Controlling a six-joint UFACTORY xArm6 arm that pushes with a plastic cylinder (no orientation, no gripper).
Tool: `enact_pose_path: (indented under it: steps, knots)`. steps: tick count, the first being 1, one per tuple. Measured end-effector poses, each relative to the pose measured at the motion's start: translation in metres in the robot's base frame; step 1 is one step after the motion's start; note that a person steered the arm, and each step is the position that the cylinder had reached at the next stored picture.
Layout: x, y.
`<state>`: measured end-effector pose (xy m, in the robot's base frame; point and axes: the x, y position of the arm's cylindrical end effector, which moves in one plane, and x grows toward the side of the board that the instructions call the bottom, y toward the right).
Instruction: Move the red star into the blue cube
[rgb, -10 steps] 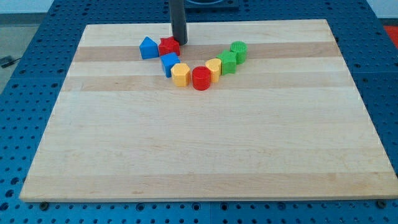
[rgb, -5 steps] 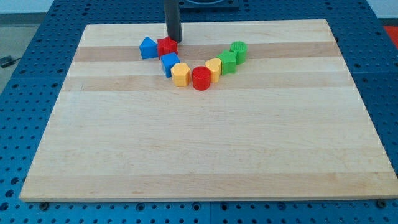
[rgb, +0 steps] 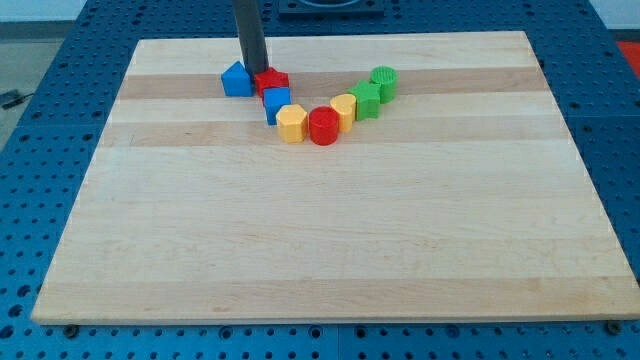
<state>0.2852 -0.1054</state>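
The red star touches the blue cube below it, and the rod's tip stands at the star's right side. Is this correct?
One thing is wrong: my tip stands at the upper left of the red star, between it and the blue house-shaped block, as the camera view shows. The star does touch the blue cube below it.

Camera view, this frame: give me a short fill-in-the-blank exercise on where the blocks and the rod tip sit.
1. My tip stands between the red star and the ____ house-shaped block.
2. The blue cube lies just below the ____ star.
3. The red cylinder sits between two ____ blocks.
4. The two ____ blocks end the row at the view's right.

Missing words: blue; red; yellow; green
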Motion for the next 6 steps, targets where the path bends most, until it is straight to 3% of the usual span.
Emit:
enact_pose_path:
  steps: [4, 6]
  knots:
    - [0.013, 0.000]
    - [-0.009, 0.003]
